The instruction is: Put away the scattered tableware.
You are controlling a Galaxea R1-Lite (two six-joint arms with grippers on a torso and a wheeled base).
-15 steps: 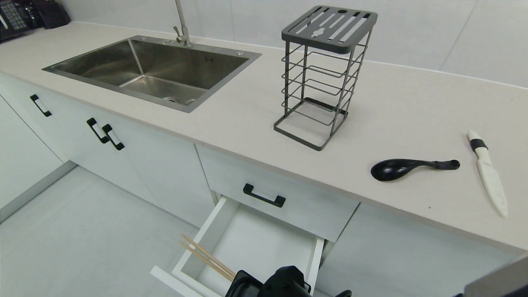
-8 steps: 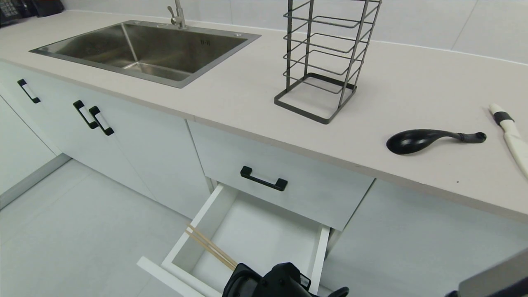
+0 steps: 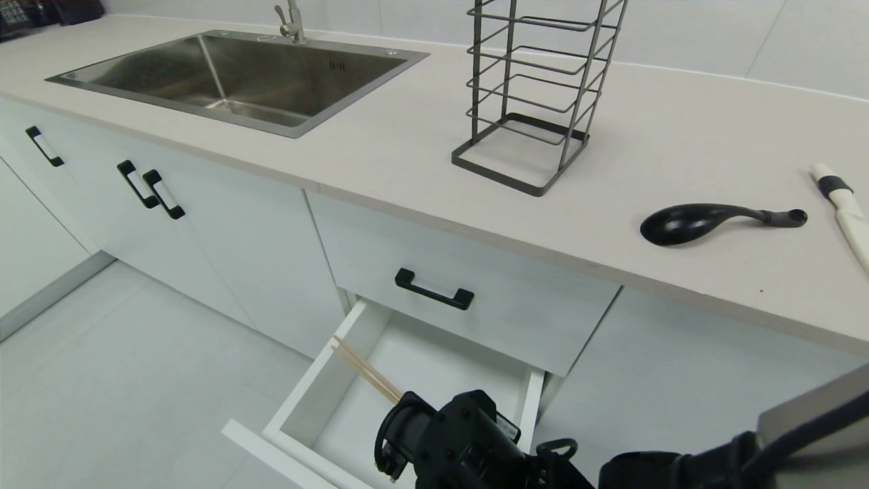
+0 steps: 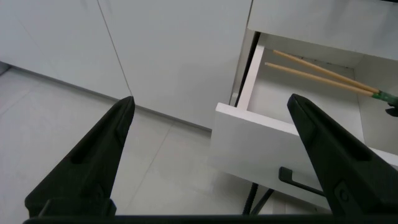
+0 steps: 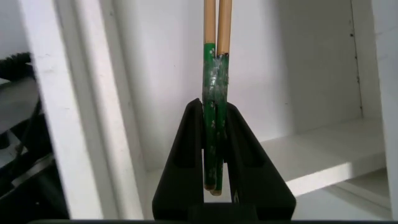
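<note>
Chopsticks point(image 5: 215, 93) pinched by their taped ends in right gripper point(image 5: 214, 124) (left gripper point(image 4: 210, 106) spread, empty) over open drawer point(image 3: 319, 401): long tips could snag its side wall, levering them loose.

Small mark on sink point(image 3: 370, 78) wall, not legible

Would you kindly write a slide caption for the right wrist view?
Right gripper shut on green-ended chopsticks, held over the open drawer.
</note>
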